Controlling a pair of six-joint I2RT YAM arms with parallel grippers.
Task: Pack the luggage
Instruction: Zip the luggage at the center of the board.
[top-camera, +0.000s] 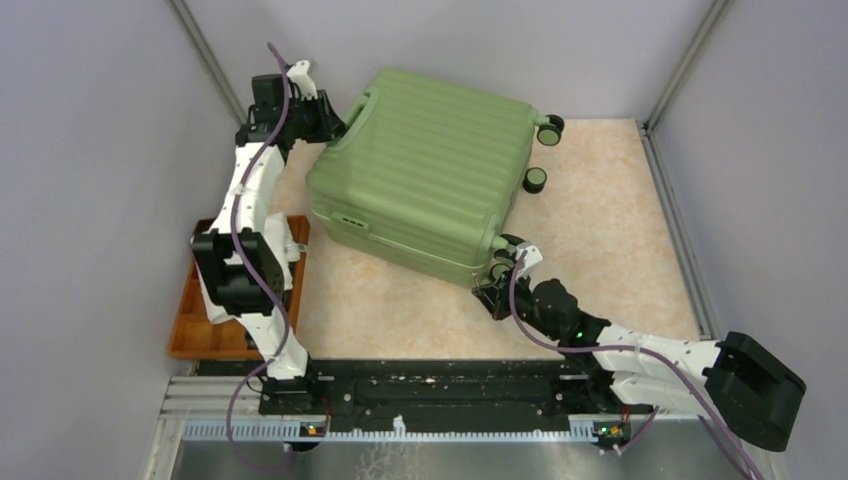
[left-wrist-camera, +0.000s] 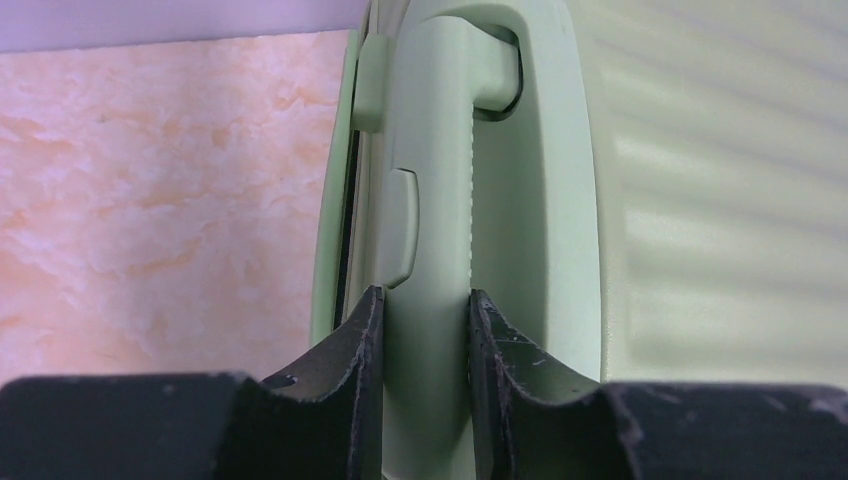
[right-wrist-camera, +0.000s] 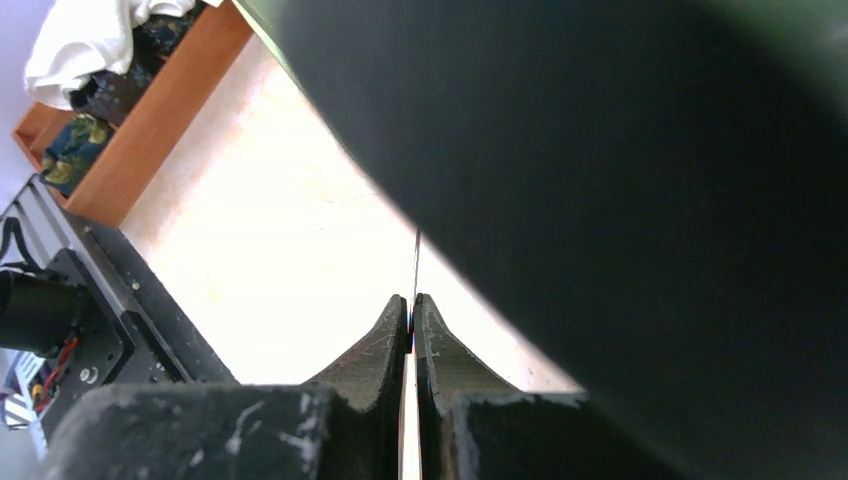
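The luggage (top-camera: 425, 170) is a light-green ribbed suitcase lying closed and skewed on the table. My left gripper (top-camera: 338, 127) reaches the handle in the middle of its left end. In the left wrist view the left gripper (left-wrist-camera: 425, 295) is shut on the green handle (left-wrist-camera: 440, 190), one finger on each side of the bar, next to the luggage shell (left-wrist-camera: 700, 200). My right gripper (top-camera: 505, 263) sits at the near right corner. In the right wrist view the right gripper (right-wrist-camera: 412, 298) is shut beside a black luggage wheel, pinching a thin tab (right-wrist-camera: 415, 260) seen edge-on.
An orange tray (top-camera: 185, 335) lies at the left table edge beside the left arm; the same tray (right-wrist-camera: 170, 110) holds white cloth (right-wrist-camera: 90, 40) and dark patterned clothes. Black wheels (top-camera: 549, 129) stick out of the luggage's far right end. Grey walls enclose the table.
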